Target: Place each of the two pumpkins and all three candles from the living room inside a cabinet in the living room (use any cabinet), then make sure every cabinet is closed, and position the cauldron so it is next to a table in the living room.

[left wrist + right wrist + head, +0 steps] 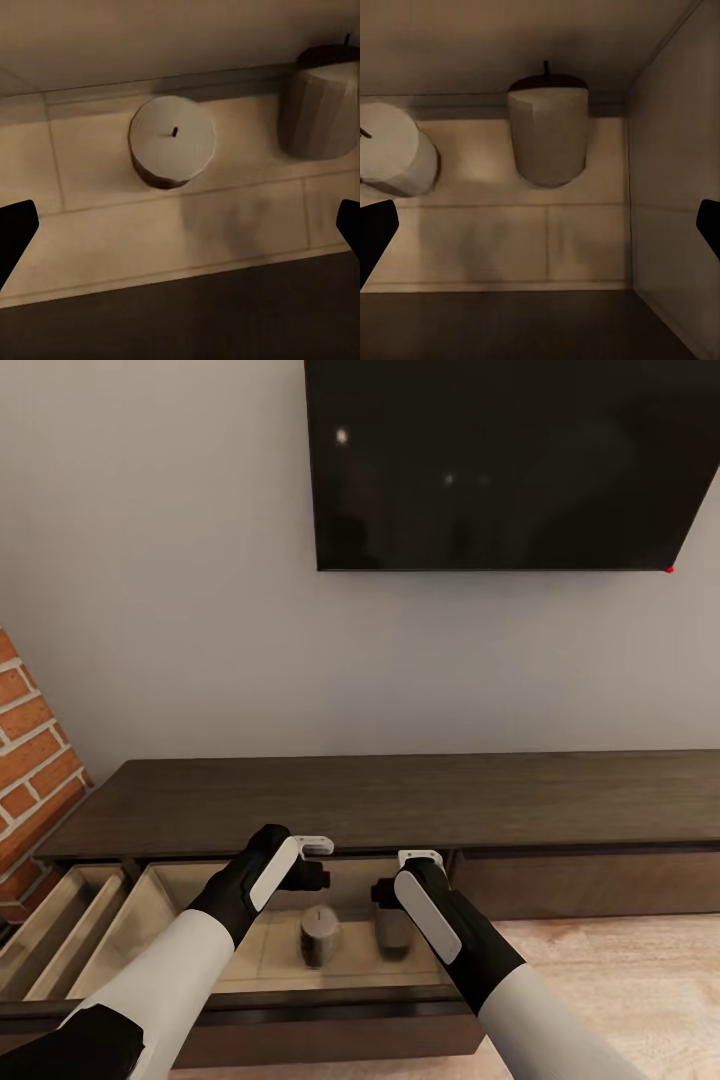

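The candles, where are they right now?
Two candles stand side by side in the cabinet's open drawer, below both grippers, in the head view.

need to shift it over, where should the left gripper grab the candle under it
Grip the left candle across its round side wall, coming straight down from above. It stands upright on the drawer floor, apart from the other candle, and the open left gripper already hovers over it.
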Robot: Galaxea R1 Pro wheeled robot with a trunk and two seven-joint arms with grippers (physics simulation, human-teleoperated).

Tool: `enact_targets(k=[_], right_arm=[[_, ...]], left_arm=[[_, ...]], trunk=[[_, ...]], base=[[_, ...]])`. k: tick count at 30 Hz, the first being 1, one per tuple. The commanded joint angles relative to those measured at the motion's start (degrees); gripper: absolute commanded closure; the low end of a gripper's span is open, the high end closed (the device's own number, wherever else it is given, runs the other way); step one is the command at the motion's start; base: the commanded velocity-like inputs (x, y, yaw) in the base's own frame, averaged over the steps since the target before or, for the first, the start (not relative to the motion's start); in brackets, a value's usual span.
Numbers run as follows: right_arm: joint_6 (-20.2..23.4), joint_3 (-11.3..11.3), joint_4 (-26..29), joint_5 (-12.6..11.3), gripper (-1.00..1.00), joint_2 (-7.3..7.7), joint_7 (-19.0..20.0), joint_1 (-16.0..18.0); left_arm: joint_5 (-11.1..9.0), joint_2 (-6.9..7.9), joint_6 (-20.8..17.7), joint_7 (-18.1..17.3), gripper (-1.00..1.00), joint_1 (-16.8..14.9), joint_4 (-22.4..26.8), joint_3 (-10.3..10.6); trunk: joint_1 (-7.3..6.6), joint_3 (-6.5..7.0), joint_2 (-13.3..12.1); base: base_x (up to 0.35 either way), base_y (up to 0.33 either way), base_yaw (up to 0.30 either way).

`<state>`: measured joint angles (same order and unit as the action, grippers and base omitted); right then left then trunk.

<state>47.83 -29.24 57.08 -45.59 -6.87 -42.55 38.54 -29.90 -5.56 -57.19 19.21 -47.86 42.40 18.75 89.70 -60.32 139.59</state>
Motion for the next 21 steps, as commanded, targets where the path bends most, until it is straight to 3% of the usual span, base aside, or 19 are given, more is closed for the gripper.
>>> enact_targets(k=[1, 18, 21], right_arm=[[0.07, -0.11, 0.05, -0.55, -1.00, 0.02, -0.60, 0.05], [0.07, -0.11, 0.05, -0.55, -1.00, 0.02, -0.59, 0.07], [0.07, -0.11, 0.05, -0.55, -1.00, 0.02, -0.56, 0.06]], left_arm=[[-0.60, 0.03, -0.12, 0.57, -1.00, -0.04, 0.05, 0.15], [-0.60, 0.03, -0.14, 0.58, -1.00, -0.04, 0.05, 0.15], [-0.60, 0.03, -0.16, 0.60, -1.00, -0.04, 0.02, 0.15]], trunk=[[-0.01, -0.06, 0.02], [-0.01, -0.06, 0.02], [-0.67, 0.48, -1.18]], base=[[0.000, 0.000, 0.000], [0.000, 0.000, 0.000], [0.000, 0.000, 0.000]])
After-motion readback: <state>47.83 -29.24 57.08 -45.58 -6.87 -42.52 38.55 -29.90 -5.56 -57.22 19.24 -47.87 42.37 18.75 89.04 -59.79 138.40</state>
